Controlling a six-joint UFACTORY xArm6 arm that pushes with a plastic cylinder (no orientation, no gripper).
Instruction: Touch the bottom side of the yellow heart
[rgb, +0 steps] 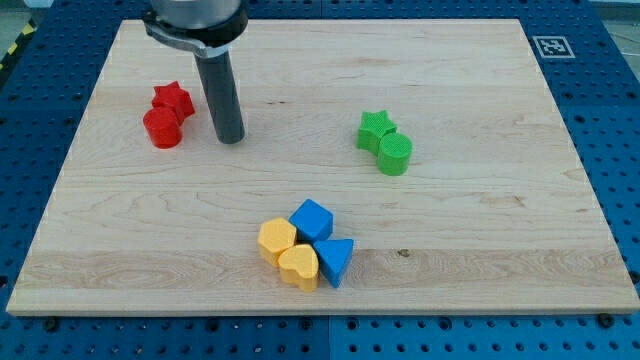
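The yellow heart (299, 266) lies near the view's bottom centre of the wooden board, in a tight cluster with a yellow hexagon-like block (276, 239) to its upper left, a blue cube (312, 219) above it and a blue triangle (335, 260) touching its right side. My tip (230, 138) rests on the board at the upper left, far from the heart, just right of the red blocks.
A red star (173, 99) and a red cylinder (162, 128) sit together at the left. A green star (376, 127) and a green cylinder (396, 154) sit together right of centre. The wooden board (480, 230) lies on a blue perforated table.
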